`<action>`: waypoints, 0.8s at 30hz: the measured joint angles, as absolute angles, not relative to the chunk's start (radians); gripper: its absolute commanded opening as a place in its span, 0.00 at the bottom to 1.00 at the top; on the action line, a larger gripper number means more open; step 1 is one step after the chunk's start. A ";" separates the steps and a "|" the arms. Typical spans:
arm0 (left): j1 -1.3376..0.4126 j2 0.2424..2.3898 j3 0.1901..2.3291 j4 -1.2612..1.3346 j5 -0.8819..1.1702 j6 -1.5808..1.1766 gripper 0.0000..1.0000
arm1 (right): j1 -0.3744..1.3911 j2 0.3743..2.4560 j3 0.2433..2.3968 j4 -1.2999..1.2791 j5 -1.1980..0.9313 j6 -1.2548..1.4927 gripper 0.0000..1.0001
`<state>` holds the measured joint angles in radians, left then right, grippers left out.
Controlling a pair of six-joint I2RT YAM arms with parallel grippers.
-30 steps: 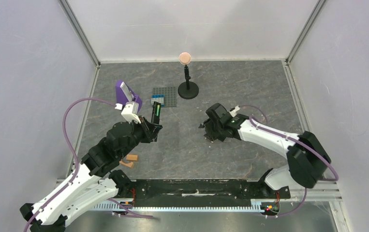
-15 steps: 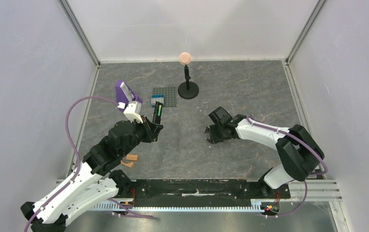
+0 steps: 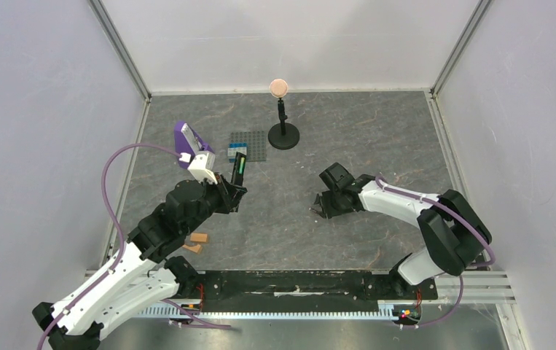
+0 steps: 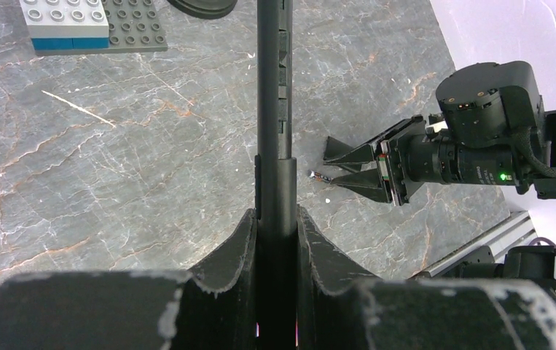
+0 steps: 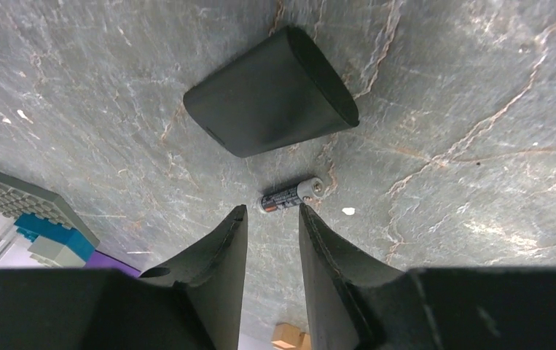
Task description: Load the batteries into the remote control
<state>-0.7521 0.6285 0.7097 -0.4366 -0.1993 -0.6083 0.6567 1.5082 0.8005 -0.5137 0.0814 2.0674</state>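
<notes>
Left fingers [image 4: 253,232]: clenched on the slim black rectangular remote control [image 4: 273,109], held above the grey marbled surface [image 4: 114,168]. A bright green battery [image 3: 240,166] sits in its recess.
Right fingers [image 5: 307,219]: parted, empty, low over the surface.
Dark battery with light tip [image 5: 290,195]: lying on the surface just beyond their tips, beside a black curved cover [image 5: 271,91].

battery [image 5: 290,196] on table [image 5: 479,109] | cover [image 5: 271,91] just beside it | baseplate [image 3: 254,145] well left
</notes>
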 measured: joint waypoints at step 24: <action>-0.739 0.625 0.710 -0.435 -0.197 -0.602 0.02 | 0.646 1.608 0.862 -0.584 0.075 2.019 0.03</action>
<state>-0.7387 0.6254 0.7097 -0.4351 -0.1967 -0.6022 0.6460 1.6085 0.8623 -0.5842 0.0753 2.0190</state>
